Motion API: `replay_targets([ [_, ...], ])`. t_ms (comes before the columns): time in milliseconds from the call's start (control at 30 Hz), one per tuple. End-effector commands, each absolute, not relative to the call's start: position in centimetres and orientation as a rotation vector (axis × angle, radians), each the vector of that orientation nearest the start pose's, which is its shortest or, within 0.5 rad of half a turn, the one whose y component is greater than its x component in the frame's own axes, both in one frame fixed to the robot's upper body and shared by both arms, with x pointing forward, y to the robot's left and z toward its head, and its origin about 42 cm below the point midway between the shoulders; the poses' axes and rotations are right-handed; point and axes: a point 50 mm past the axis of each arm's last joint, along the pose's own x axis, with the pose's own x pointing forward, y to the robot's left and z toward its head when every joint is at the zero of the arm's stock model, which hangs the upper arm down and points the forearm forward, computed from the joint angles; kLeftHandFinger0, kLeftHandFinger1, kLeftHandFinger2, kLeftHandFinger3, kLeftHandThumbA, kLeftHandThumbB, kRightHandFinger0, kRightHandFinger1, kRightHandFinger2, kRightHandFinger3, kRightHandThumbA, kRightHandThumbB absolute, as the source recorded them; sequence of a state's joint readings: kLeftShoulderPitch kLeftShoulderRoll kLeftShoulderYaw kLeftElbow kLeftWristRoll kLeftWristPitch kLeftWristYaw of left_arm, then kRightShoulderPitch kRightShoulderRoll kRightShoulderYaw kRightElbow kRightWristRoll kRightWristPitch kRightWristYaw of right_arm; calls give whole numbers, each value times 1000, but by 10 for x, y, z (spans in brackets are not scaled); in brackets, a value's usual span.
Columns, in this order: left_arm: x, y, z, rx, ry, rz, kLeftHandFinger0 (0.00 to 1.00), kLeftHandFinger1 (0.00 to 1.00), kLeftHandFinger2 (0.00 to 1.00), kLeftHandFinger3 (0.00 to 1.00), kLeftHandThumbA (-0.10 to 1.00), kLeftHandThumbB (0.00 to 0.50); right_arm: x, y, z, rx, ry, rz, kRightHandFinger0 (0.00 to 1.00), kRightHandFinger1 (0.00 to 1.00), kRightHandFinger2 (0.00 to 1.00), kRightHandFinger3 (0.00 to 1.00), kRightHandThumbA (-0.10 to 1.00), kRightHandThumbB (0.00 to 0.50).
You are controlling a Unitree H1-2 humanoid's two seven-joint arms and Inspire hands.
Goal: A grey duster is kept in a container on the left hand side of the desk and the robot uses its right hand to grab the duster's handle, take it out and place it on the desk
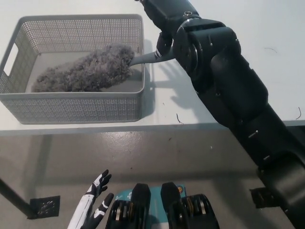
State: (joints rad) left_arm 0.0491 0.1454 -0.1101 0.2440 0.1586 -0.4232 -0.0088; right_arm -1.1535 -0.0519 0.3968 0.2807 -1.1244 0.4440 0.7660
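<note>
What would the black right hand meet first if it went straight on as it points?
Probably nothing near: it points over and past the grey duster's handle, jutting over the grey mesh basket's rim beside the black right hand; depth unclear.
</note>
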Motion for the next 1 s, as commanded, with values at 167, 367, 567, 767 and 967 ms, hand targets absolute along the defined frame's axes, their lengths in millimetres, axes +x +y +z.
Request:
replay_targets([
  [167, 256, 233, 53, 313, -197, -212, 1000, 1000, 1000, 1000, 891, 174, 479, -30, 453, -1432, -169, 391, 1000, 1000, 1000, 1000, 1000, 500],
  [367, 255, 234, 54, 315, -198, -218, 1000, 1000, 1000, 1000, 882, 169, 490, -33, 446, -1422, -124, 394, 1000, 1000, 1000, 1000, 1000, 500],
  [567, 255, 233, 55, 314, -199, -217, 1000, 1000, 1000, 1000, 871, 167, 503, -35, 431, -1430, -71, 394, 1000, 1000, 1000, 1000, 1000, 500],
  [767, 256, 232, 55, 313, -186, -220, 1000, 1000, 1000, 1000, 883, 186, 525, -44, 411, -1365, 20, 411, 1000, 1000, 1000, 1000, 1000, 500],
  [967, 256, 229, 54, 328, -190, -240, 1000, 1000, 1000, 1000, 906, 170, 539, -46, 393, -1376, 61, 412, 1000, 1000, 1000, 1000, 1000, 500],
])
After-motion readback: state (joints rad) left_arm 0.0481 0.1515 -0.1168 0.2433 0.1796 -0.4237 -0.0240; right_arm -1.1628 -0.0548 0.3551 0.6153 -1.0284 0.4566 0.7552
